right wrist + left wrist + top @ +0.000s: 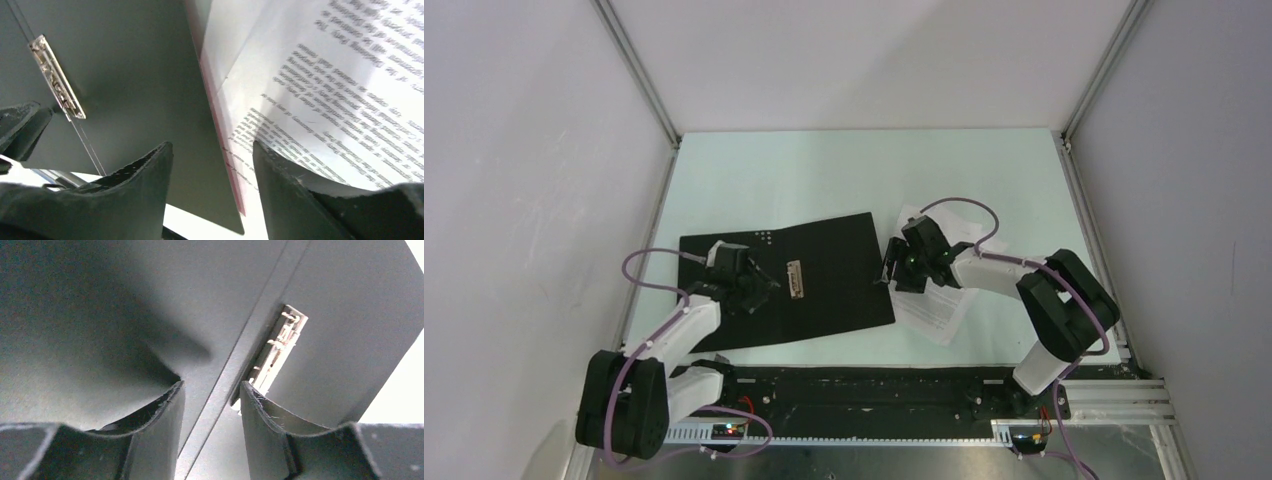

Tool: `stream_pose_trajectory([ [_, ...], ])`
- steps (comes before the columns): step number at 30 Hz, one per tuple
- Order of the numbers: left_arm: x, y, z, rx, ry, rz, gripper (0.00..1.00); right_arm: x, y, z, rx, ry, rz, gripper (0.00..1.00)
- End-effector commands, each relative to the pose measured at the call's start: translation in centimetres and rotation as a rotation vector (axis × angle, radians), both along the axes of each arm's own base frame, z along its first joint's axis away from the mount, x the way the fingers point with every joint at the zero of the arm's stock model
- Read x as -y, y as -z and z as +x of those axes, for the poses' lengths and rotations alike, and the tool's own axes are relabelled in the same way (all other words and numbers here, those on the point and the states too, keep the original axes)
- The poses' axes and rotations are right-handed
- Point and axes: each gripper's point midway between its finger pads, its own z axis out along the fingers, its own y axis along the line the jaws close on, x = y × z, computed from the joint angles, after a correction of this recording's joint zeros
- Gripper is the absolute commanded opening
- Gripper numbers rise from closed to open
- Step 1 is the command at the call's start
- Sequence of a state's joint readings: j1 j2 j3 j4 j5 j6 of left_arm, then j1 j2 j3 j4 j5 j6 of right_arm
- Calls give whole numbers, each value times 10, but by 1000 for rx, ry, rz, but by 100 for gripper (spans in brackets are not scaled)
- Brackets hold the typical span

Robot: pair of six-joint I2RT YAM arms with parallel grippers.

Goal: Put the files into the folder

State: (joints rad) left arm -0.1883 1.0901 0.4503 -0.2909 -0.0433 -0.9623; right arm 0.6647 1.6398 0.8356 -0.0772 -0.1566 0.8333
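1. Folder (844,270) lies open and flat on the pale table (824,170), black inside facing up, turned a little askew to the table edges.
2. Metal clip (795,278) sits on the inside just right of the centre crease, near the middle of the folder.
3. Files (944,305): white printed sheets flat on the table, to the right of the folder and rotated against it. Their left part meets the folder's right edge; whether they run under that edge I cannot tell.
4. The right wrist view shows a thin red strip along the folder's edge, with printed text directly beside it.
5. Left gripper (764,290) hangs low over the folder's left half, close to the crease. Its fingers (165,410) are parted about midway, and the crease shows through the gap. Nothing is held.
6. Right gripper (892,268) hovers at the folder's right edge, over the line where the folder and the files meet. Its fingers (150,170) are spread partway, one over the black inside and one over the sheets. It grips nothing.
7. The two grippers are well apart, with the clip between them.
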Motion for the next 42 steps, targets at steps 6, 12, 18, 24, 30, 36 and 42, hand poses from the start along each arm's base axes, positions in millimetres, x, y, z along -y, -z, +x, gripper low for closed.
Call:
stream_pose_trajectory([
  [6, -1, 7, 10, 41, -46, -24, 44, 23, -46, 26, 148, -13, -251, 69],
  [12, 13, -2, 17, 84, 17, -78, 53, 52, -35, 31, 90, 85, -333, 71],
  [18, 43, -41, 31, 174, 185, -114, 68, 125, -49, 33, 137, 321, -288, 81],
  [24, 132, -86, 65, 216, 493, -150, 74, 196, -55, 20, 176, 532, -220, 91],
  [30, 231, -109, 127, 292, 804, -145, 86, 239, -51, 21, 209, 666, -5, 97],
  [36, 285, -80, 156, 285, 965, -159, 93, 253, -43, 19, 235, 726, 40, 99],
  [42, 299, -52, 165, 235, 984, -134, 95, 251, -17, 19, 205, 748, 65, 100],
])
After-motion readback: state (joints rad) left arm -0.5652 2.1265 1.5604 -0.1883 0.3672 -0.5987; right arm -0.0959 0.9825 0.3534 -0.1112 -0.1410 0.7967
